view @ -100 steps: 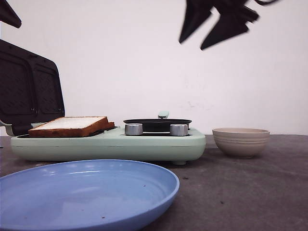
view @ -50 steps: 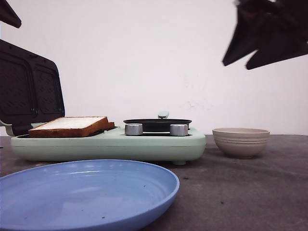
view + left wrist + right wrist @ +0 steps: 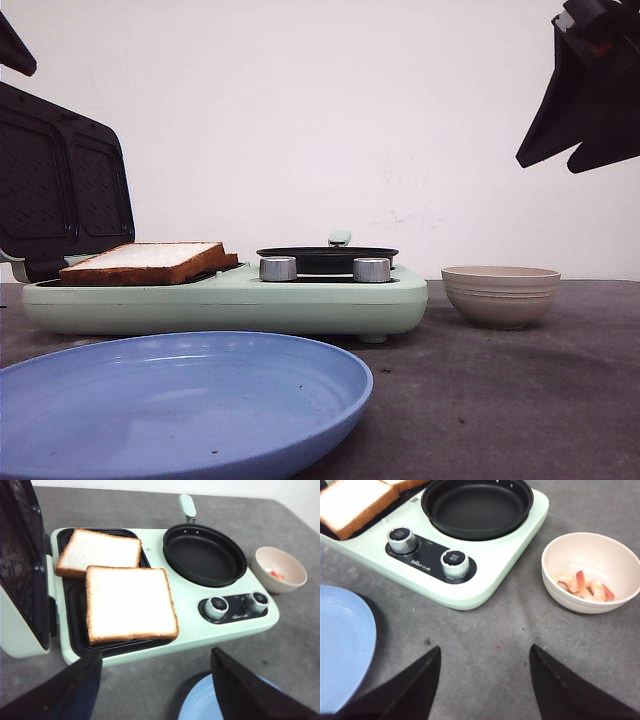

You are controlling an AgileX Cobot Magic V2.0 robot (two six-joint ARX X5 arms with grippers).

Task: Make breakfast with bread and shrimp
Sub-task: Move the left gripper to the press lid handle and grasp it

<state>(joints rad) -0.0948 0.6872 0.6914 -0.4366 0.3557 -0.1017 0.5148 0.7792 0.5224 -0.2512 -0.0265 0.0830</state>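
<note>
From the front, the cooker (image 3: 225, 297) sits on the table (image 3: 500, 390) with its lid (image 3: 60, 190) raised at the left. Only one slice of bread (image 3: 145, 262) can be made out here, lying on the grill side. The pan (image 3: 327, 257) appears edge-on behind two knobs (image 3: 278, 268). A bowl (image 3: 500, 295) stands to the right of the cooker, its inside hidden, and a blue plate (image 3: 180, 400) fills the near foreground. The right gripper (image 3: 590, 100) hangs high at the upper right, fingers spread, holding nothing.

The left wrist view shows what the front cannot: two slices on the grill plate (image 3: 75, 625), the nearer one (image 3: 129, 604) overlapping the farther one (image 3: 99, 551). The pan's empty black inside and its handle (image 3: 187, 506) are plain. The left gripper (image 3: 155, 685) stands wide open and empty above the near edge of the cooker.

The right wrist view looks best into the bowl (image 3: 592, 560): shrimp (image 3: 584, 586) lie at the bottom, seemingly two or three, the count unclear. Both knobs, one pan and a part of the plate show too. The right gripper's dark fingers (image 3: 405, 687) are wide apart over bare table.
</note>
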